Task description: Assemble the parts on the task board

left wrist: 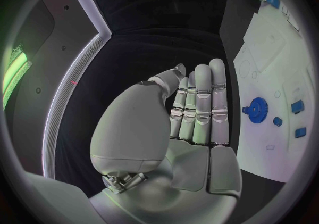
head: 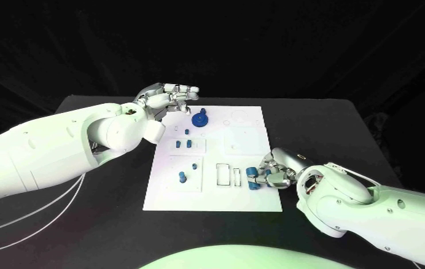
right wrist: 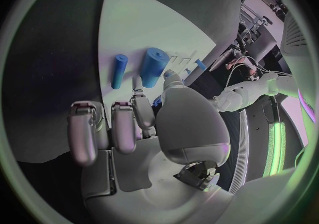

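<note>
The white task board lies in the middle of the black table. A blue gear stands near its far left corner. My left hand hovers just beyond that corner, fingers stretched out side by side and holding nothing; the left wrist view shows the gear off to the side of the fingers. My right hand rests at the board's near right edge. Its thumb and a finger pinch the end of a thick blue cylinder. A thinner blue peg lies beside it.
Two small blue pegs stand in the board's left middle, and more blue pieces sit in a near left recess. Two narrow slots lie left of the right hand. Bare black table surrounds the board.
</note>
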